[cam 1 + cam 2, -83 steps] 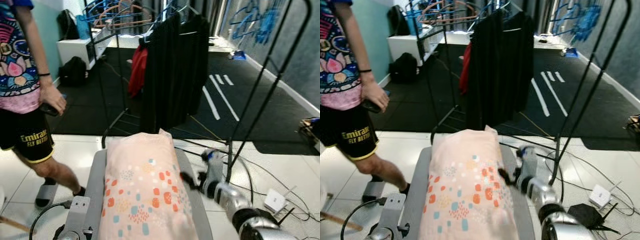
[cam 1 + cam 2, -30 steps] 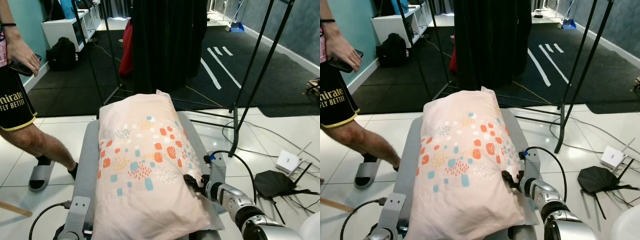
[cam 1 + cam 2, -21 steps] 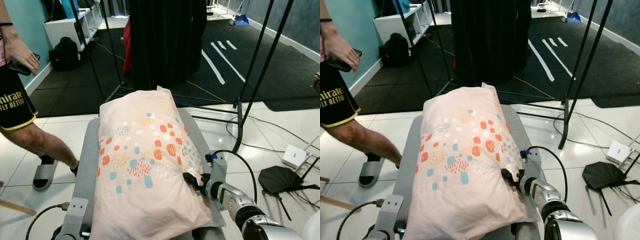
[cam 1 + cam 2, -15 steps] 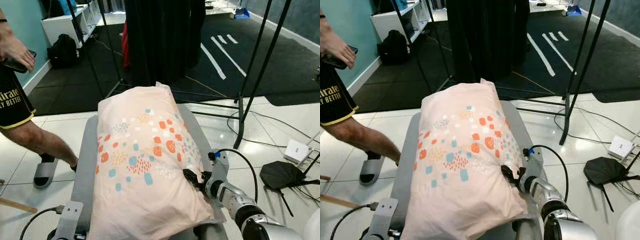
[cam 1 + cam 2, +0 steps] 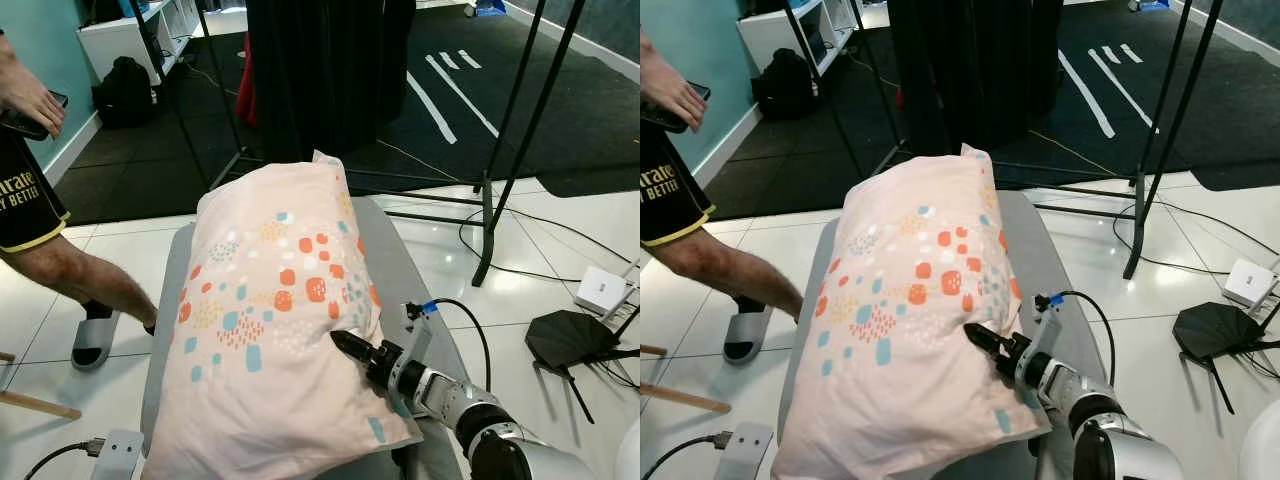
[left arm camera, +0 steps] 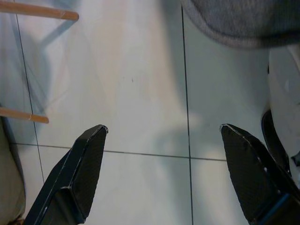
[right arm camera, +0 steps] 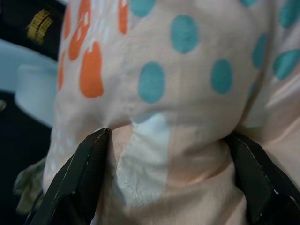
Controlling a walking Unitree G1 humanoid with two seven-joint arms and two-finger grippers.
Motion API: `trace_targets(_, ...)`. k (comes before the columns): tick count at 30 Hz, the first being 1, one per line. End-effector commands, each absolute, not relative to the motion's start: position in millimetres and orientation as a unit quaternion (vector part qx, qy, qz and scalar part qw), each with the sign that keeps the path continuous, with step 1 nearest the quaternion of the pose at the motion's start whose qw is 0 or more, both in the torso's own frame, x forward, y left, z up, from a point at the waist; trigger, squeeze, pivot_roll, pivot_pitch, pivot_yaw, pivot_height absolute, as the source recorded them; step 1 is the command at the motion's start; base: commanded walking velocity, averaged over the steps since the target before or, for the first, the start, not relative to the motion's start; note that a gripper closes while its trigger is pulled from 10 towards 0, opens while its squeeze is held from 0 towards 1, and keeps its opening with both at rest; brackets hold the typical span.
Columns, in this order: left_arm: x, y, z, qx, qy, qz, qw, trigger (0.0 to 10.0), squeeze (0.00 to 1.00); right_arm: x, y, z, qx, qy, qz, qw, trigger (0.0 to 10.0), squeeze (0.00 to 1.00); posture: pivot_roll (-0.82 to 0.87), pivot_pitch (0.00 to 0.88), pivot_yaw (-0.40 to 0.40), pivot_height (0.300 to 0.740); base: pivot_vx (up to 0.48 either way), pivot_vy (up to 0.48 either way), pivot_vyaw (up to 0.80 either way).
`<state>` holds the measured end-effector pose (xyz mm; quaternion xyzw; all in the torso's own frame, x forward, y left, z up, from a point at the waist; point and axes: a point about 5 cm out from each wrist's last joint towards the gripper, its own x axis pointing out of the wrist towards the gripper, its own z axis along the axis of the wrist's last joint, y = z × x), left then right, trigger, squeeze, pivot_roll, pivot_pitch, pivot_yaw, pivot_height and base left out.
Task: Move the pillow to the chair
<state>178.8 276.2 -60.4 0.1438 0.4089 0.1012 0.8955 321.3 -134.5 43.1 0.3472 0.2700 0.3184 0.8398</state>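
Observation:
A pale pink pillow point(image 5: 270, 300) with orange and teal dots lies lengthwise on the grey padded chair point(image 5: 400, 270) right in front of me. My right gripper point(image 5: 350, 347) is pushed into the pillow's right side near its close end. In the right wrist view the two fingers point(image 7: 79, 178) stand wide apart with the pillow's fabric point(image 7: 178, 84) bulging between them, so the right gripper point(image 7: 168, 140) is open against it. My left gripper point(image 6: 163, 129) hangs open over white floor tiles, holding nothing.
A person point(image 5: 40, 200) in black shorts and a slide sandal stands at the left, phone in hand. A clothes rack with dark garments point(image 5: 320, 70) is behind the chair, with a rack pole point(image 5: 510, 150) at the right. A white box point(image 5: 600, 290), a black device point(image 5: 565, 340) and cables lie on the floor.
My right gripper has pushed leftward into the pillow's side, and the pillow's near end has slid to the left on the chair. The head view has tilted further down.

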Motion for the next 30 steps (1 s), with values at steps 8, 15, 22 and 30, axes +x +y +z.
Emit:
trace_targets(8,175.0,266.7,-65.8,0.14,0.415,0.1,0.894,10.0,0.0,320.2,-125.8,33.6,0.248,0.317,0.3,0.865,0.0,0.0,0.06,0.202,0.079,0.501,0.0,0.0,0.0)
trace_targets(15,181.7,257.2,-66.1,0.133,0.412,0.099,0.896,10.0,0.0,329.5,-136.8,45.8,0.278,0.279,0.288,0.873,0.0,0.0,0.04,0.181,0.061,0.501,0.0,0.0,0.0)
trace_targets(22,195.1,251.2,-61.9,0.126,0.403,0.104,0.9,10.0,0.0,337.3,-133.5,62.8,0.314,0.22,0.328,0.863,0.0,0.0,0.01,0.146,0.023,0.501,0.0,0.0,0.0)
trace_targets(30,209.0,261.9,-51.4,0.117,0.395,0.115,0.904,10.0,0.0,343.4,-129.2,75.9,0.31,0.186,0.36,0.86,0.0,0.0,0.01,0.09,-0.023,0.501,0.0,0.0,0.0)
